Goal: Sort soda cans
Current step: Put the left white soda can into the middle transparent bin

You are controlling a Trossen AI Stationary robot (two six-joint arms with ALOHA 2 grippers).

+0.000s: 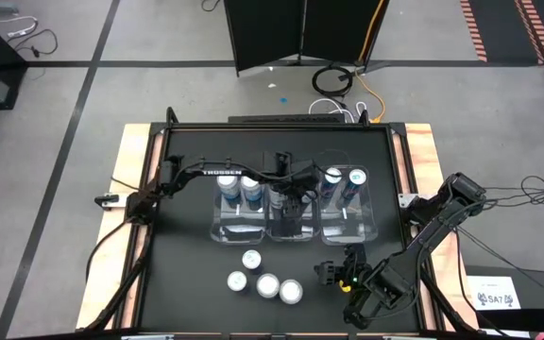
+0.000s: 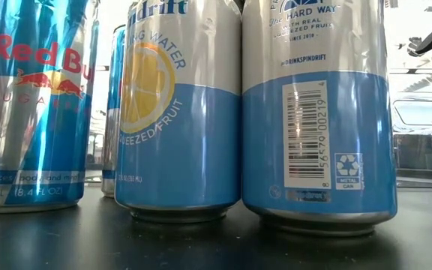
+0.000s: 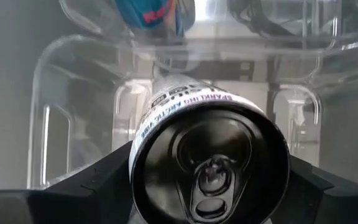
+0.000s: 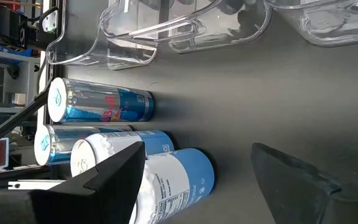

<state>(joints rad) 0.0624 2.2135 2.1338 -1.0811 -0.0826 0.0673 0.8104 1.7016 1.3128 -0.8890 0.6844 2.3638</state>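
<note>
Left tool (image 1: 289, 200) grips a black-topped can (image 3: 210, 165) over the middle bin (image 1: 291, 229), ready for lowering and release; right tool (image 1: 333, 274) waits open beside four loose cans (image 1: 264, 280).

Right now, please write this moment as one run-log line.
left claw: shut on black-topped can over middle bin | right claw: open, empty | four cans unsorted

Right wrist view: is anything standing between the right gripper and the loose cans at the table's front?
Nothing visible does. The right gripper is open, with only bare table between it and the nearest loose can. The clear bins sit farther back. The left gripper holds a black-topped can at the middle bin.
</note>
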